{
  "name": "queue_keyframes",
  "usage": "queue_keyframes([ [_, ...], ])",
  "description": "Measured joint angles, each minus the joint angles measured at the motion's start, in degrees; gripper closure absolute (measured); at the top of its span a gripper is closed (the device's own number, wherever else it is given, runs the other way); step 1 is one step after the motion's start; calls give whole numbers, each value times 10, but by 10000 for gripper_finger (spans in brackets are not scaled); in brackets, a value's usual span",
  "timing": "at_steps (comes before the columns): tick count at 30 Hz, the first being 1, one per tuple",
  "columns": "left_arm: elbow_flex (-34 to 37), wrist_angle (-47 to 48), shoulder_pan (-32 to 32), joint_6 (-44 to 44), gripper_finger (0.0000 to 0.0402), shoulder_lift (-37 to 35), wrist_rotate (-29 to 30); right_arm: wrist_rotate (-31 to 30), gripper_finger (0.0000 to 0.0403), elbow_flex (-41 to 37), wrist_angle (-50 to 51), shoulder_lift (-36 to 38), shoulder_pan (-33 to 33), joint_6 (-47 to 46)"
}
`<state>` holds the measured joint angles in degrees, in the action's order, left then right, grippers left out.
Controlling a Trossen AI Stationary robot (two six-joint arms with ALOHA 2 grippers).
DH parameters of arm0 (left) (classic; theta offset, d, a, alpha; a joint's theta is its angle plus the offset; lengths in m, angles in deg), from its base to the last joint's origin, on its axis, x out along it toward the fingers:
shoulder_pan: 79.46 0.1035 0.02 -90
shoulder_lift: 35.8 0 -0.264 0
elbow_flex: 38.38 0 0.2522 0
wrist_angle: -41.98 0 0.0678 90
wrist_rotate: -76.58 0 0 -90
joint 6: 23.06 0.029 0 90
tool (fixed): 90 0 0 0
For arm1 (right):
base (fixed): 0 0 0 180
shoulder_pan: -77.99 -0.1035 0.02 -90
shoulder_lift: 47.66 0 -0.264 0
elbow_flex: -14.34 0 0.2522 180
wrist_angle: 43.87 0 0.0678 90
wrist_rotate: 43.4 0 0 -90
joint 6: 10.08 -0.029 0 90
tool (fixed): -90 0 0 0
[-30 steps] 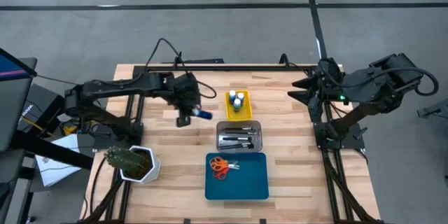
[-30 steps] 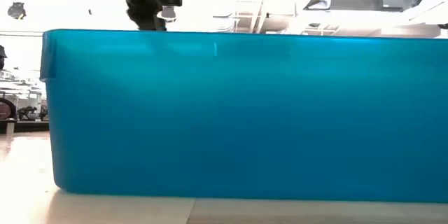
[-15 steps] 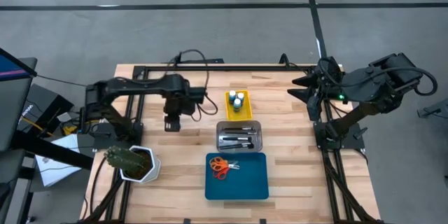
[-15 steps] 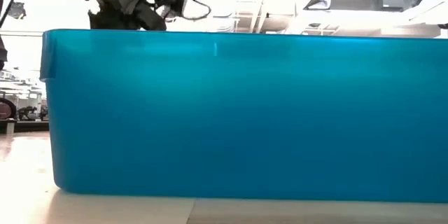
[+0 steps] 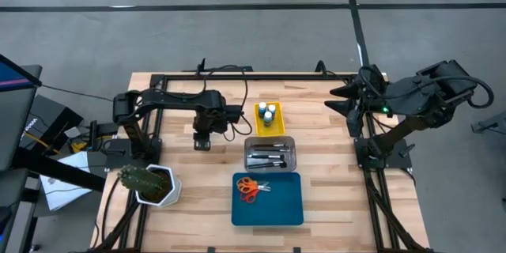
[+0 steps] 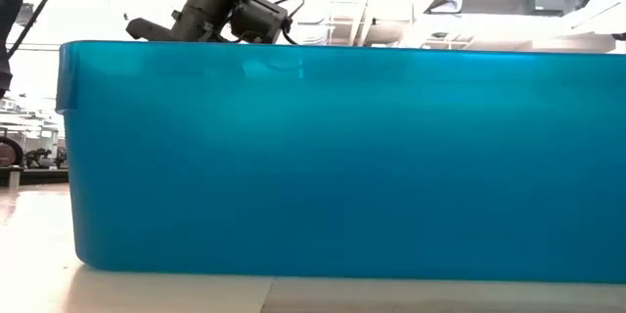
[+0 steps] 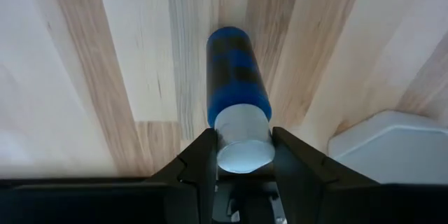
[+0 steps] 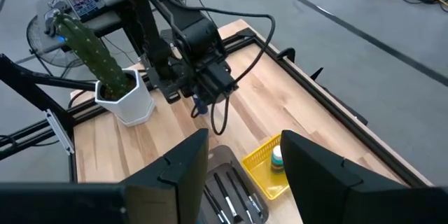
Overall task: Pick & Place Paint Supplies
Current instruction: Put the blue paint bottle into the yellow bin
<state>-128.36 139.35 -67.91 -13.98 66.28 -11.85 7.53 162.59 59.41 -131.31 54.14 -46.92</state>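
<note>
Wooden table (image 5: 332, 198) below, left gripper (image 7: 241, 155) pinching blue bottle (image 7: 236, 77) by white cap, just above bare wood beside yellow tray (image 5: 267, 116); right gripper (image 8: 241, 155) spread, waiting far off; next, probably let go onto bare wood here

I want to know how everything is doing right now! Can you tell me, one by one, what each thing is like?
left gripper: shut on blue bottle.
blue bottle: held by its white cap.
right gripper: open, empty, off the table's side.
yellow tray: holds bottles.
clear tray: holds brushes.
blue tray: holds scissors.
cactus: upright in pot.
</note>
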Motion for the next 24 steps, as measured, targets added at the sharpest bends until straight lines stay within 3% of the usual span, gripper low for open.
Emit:
queue_keyframes([
  [11, 0, -23, 0, 1, 295, 10, -1, 0, 228, 0, 0, 0, 0, 13],
  [19, 2, -25, 0, -1, 194, -7, 5, 0, 228, 0, 0, 1, 0, 17],
  [24, 2, -28, 5, -21, 161, -53, 7, 0, 228, 0, 0, 1, 0, 19],
])
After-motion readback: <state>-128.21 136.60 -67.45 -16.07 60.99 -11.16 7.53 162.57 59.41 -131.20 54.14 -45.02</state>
